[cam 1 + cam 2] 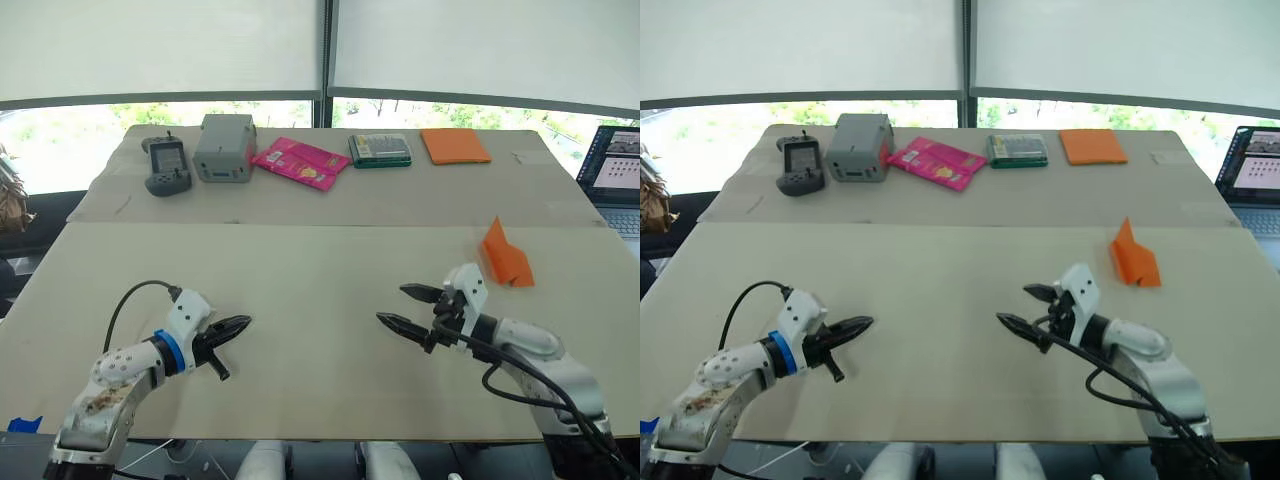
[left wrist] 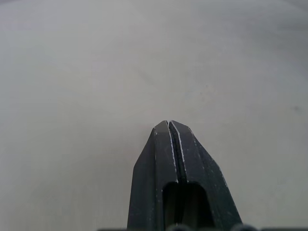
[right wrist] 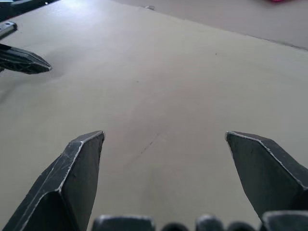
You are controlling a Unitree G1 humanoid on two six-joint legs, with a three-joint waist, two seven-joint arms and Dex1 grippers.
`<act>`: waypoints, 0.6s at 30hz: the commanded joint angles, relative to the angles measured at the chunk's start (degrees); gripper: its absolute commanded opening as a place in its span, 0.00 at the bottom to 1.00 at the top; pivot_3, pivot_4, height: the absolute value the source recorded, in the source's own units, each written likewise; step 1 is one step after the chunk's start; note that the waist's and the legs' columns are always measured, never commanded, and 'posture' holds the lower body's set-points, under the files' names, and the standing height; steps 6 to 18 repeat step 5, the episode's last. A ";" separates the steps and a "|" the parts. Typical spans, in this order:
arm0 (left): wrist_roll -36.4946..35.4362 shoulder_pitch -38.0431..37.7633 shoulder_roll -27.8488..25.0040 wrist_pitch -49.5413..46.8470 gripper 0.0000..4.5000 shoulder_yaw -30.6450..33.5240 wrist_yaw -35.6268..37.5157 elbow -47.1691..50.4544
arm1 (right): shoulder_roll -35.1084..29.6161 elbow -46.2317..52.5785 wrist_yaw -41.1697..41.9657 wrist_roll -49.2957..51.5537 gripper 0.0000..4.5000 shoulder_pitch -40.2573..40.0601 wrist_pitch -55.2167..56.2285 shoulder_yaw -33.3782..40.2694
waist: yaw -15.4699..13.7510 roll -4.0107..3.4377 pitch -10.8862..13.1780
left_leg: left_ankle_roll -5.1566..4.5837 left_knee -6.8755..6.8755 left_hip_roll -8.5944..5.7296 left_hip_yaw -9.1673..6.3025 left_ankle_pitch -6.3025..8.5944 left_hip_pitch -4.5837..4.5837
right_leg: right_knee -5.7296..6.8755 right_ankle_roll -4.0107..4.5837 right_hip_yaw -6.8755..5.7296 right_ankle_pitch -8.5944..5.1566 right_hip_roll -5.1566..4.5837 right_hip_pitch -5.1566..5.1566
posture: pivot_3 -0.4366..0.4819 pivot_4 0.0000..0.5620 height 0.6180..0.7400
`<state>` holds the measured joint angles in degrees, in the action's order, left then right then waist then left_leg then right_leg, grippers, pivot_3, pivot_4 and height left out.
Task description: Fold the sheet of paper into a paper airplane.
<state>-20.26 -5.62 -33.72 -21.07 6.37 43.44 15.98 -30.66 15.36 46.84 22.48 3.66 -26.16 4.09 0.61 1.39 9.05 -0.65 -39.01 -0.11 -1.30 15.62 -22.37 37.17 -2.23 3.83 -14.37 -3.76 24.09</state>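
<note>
Left eye view: the creased bright orange folded paper airplane (image 1: 505, 258) lies beside the right gripper (image 1: 408, 308), whose jaws gape empty; the left gripper (image 1: 238, 326) is closed on nothing. Featherlight and crushable, it is probably best pinched along its raised fold

Folded orange paper airplane (image 1: 505, 260); flap raised; on table (image 1: 300, 270)

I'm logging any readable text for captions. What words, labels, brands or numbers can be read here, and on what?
None can be read.
Pink packet: printing too small and blurred.
Green box: label print unreadable.
Grey box: front panel marks too small.
Handheld controller: screen shows no legible text.
Laptop: screen content too small.
Folded orange paper and orange pad: no print seen.
</note>
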 commanded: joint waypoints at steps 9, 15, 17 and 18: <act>-1.33 0.52 2.46 1.16 0.00 -0.09 -0.96 1.10 | -0.36 -3.66 0.29 -4.54 0.99 -2.92 10.99 -0.45 | 0.11 0.00 0.00 | 0.00 0.00 0.00 0.04 0.00 0.05 | 0.01 0.00 0.00 0.00 0.04 -0.03 | 0.48 0.27 1.00; -1.33 0.52 2.46 1.16 0.00 -0.09 -0.96 1.10 | -0.36 -3.66 0.29 -4.54 0.99 -2.92 10.99 -0.45 | 0.11 0.00 0.00 | 0.00 0.00 0.00 0.04 0.00 0.05 | 0.01 0.00 0.00 0.00 0.04 -0.03 | 0.48 0.27 1.00; -1.33 0.52 2.46 1.16 0.00 -0.09 -0.96 1.10 | -0.36 -3.66 0.29 -4.54 0.99 -2.92 10.99 -0.45 | 0.11 0.00 0.00 | 0.00 0.00 0.00 0.04 0.00 0.05 | 0.01 0.00 0.00 0.00 0.04 -0.03 | 0.48 0.27 1.00; -1.33 0.52 2.46 1.16 0.00 -0.09 -0.96 1.10 | -0.36 -3.66 0.29 -4.54 0.99 -2.92 10.99 -0.45 | 0.11 0.00 0.00 | 0.00 0.00 0.00 0.04 0.00 0.05 | 0.01 0.00 0.00 0.00 0.04 -0.03 | 0.48 0.27 1.00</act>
